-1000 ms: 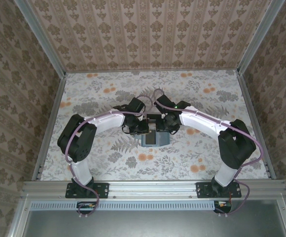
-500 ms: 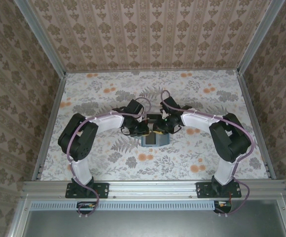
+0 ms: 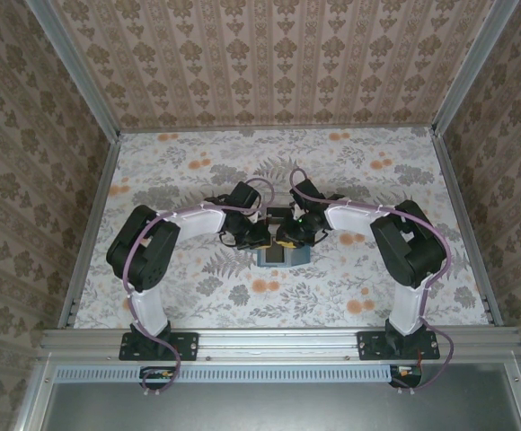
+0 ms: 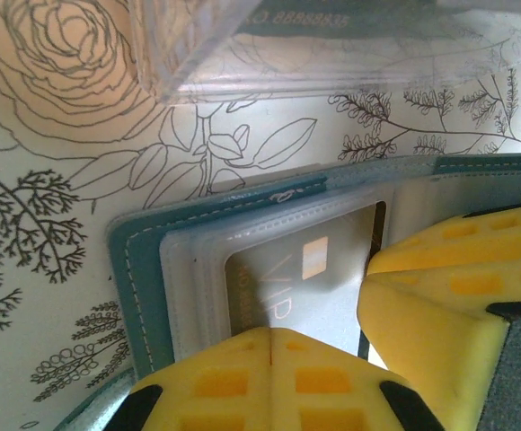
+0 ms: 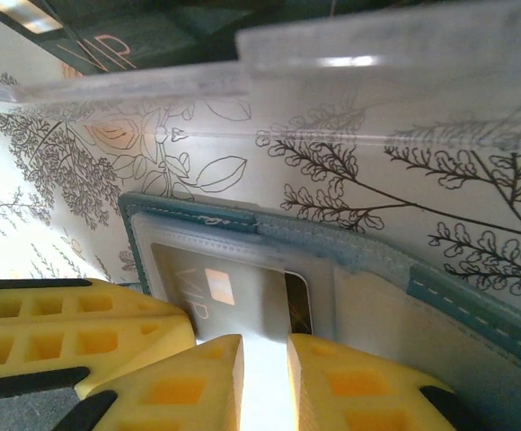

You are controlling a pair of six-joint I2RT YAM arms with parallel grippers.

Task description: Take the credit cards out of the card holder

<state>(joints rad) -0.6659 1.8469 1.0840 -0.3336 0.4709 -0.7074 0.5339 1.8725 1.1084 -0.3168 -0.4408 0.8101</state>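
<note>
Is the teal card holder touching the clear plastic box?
Apart. The left wrist view shows a band of flowered tablecloth between the card holder and the clear plastic box.

Closed left hand [image 4: 269, 352] atop card holder [image 4: 139, 269], credit card [image 4: 307, 274] inside

Two matching arms: left arm [image 3: 189, 218] and right arm [image 3: 359, 215]. White shells on the long links, bulky black joint housings, black base plates [image 3: 157, 344]. A thin purple cable [image 3: 124, 274] loops along each arm. Left fingers [image 4: 234, 382] and right fingers [image 5: 359, 391] are yellow with a grid of square pockets and dark grey-black backing.
</note>
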